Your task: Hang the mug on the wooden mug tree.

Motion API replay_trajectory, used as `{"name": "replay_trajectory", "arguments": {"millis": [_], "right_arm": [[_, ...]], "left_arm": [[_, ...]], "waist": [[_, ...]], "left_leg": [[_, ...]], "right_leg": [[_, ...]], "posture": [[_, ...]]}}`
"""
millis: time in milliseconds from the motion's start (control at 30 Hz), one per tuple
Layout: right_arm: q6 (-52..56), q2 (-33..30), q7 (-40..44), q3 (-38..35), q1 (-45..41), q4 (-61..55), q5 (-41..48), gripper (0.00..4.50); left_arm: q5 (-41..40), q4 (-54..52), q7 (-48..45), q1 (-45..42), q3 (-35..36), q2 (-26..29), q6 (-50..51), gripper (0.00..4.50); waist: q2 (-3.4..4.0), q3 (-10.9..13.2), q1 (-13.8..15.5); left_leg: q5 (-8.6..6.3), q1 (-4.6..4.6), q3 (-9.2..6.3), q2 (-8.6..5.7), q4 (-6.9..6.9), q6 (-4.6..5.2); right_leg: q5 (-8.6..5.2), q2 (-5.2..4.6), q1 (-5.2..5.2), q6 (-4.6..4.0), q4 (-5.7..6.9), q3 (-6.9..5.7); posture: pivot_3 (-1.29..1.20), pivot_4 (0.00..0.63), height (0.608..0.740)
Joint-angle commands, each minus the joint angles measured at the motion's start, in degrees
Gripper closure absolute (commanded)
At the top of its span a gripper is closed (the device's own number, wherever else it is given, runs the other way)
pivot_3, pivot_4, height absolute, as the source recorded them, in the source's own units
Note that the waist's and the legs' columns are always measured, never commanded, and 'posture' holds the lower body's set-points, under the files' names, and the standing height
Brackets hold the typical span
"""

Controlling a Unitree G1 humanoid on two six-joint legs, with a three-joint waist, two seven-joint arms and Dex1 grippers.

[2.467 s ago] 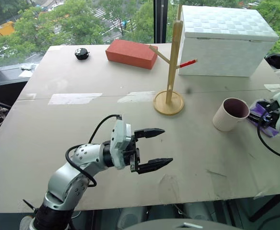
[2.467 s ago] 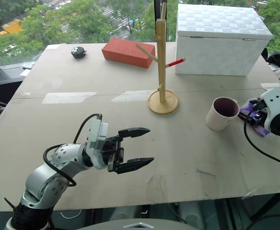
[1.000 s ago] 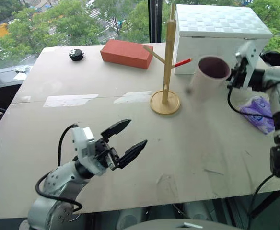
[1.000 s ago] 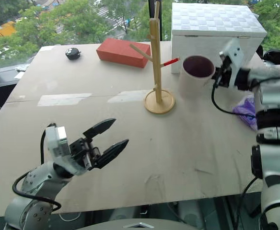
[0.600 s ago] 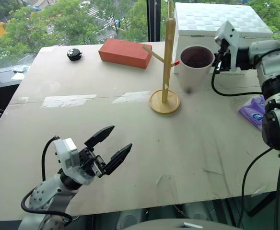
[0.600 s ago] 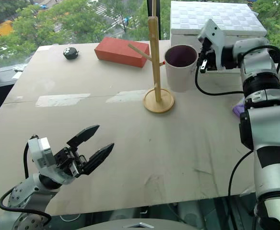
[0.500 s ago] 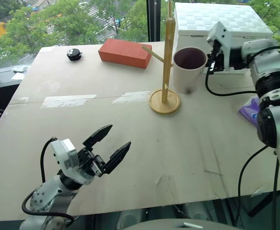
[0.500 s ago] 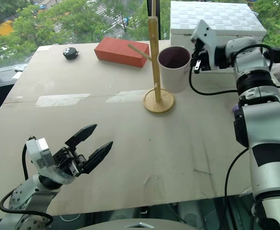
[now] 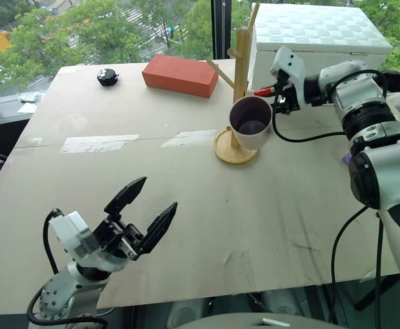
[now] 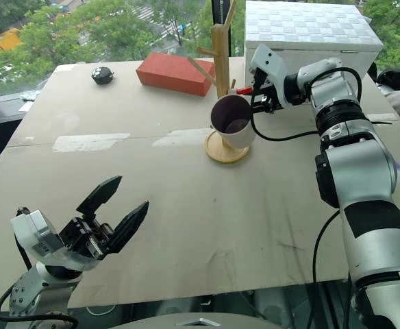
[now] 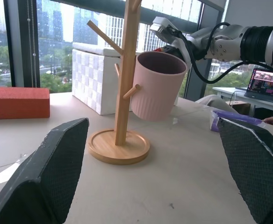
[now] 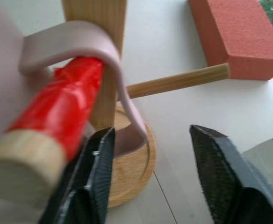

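Mug hangs on the wooden mug tree, handle looped over the red peg, body tipped toward the near side w/ its mouth facing up and near. It sits off the tabletop, low against the pole, just above the round base.

Right gripper: fingers spread apart, holding nothing; one finger sits right next to the handle loop, other well clear toward the red brick. Gripper is just right of the tree, in front of the white woven box.

Left gripper: near-left over the tabletop, fingers wide open, empty, well apart from everything.

Risks from here, as I judge:
- Finger beside the handle could snag the loop on pull-back and drag the mug off the peg, or tip the tree. Cause: retreating along the peg line instead of clear of the handle.
- Handle seems to sit deep on the peg, close to the pole; peg slants up so it should hold, but a bump could slide it off.
- Mug weight hangs all on one side; tree base is small, so a knock from the right arm may rock it.
- Box close behind limits retreat room on the far right.
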Motion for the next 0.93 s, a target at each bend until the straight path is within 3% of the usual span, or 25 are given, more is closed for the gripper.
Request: {"name": "replay_trajectory", "arguments": {"millis": [33, 233, 400, 500, 733, 933], "right_arm": [[2.43, -7.12, 5.36, -4.72, 1.52, -6.11, 4.61, 0.97], [13.39, -14.99, 9.83, -8.68, 14.66, -25.84, 11.0, 0.97], [26.08, -20.17, 4.44, -14.75, 38.33, -52.62, 17.33, 0.97], [29.86, -19.96, -0.29, -18.78, 52.35, -65.46, 20.3, 0.97], [33.01, -18.02, -10.05, -24.73, 72.93, -82.88, 24.16, 0.97], [30.37, -15.3, -16.68, -25.5, 84.59, -89.55, 23.87, 0.97]], "left_arm": [[-1.63, -0.69, -0.82, -0.71, -0.45, 0.4, -0.64, 0.0], [-3.7, 2.24, -2.5, -3.92, -0.52, 2.55, 1.56, 0.0], [-5.49, 5.46, -3.46, -6.34, 0.29, 5.48, 4.98, 0.0], [-6.51, 6.75, -4.22, -4.37, 1.85, 7.5, 7.2, 0.0], [-3.68, 9.31, -4.88, 3.21, 5.63, 11.15, 10.24, 0.0], [-2.62, 10.14, -1.88, 3.66, 5.8, 11.46, 13.42, 0.0]], "waist": [[0.0, 0.0, 0.23], [0.02, 0.01, -0.23], [0.02, 0.01, 0.09], [0.02, 0.0, 0.19], [-0.07, -0.05, 0.13], [-0.11, -0.08, 1.36]], "left_leg": [[0.0, -0.02, -0.02, -0.02, 0.0, 0.0], [0.0, -0.03, -0.01, 0.02, -0.01, 0.02], [0.0, -0.02, -0.07, 0.04, 0.04, 0.03], [-0.01, -0.02, -0.12, 0.05, 0.04, 0.03], [-0.01, 0.12, -0.03, 0.08, 0.09, 0.04], [-0.01, 0.08, -0.08, 0.09, 0.22, 0.04]], "right_leg": [[0.0, -0.01, 0.0, 0.0, -0.02, -0.03], [0.01, 0.0, 0.04, 0.03, -0.09, -0.04], [0.04, 0.0, 0.07, 0.09, 0.02, -0.09], [0.08, 0.01, 0.08, 0.18, 0.01, -0.12], [-0.02, 0.04, 0.15, 0.08, 0.07, -0.04], [-0.15, 0.02, 0.18, 0.3, 0.08, -0.11]], "posture": [[0.0, 0.15, 0.74], [0.0, 0.15, 0.74], [0.0, 0.15, 0.74], [0.0, 0.15, 0.74], [0.0, 0.15, 0.74], [0.0, 0.15, 0.74]]}}
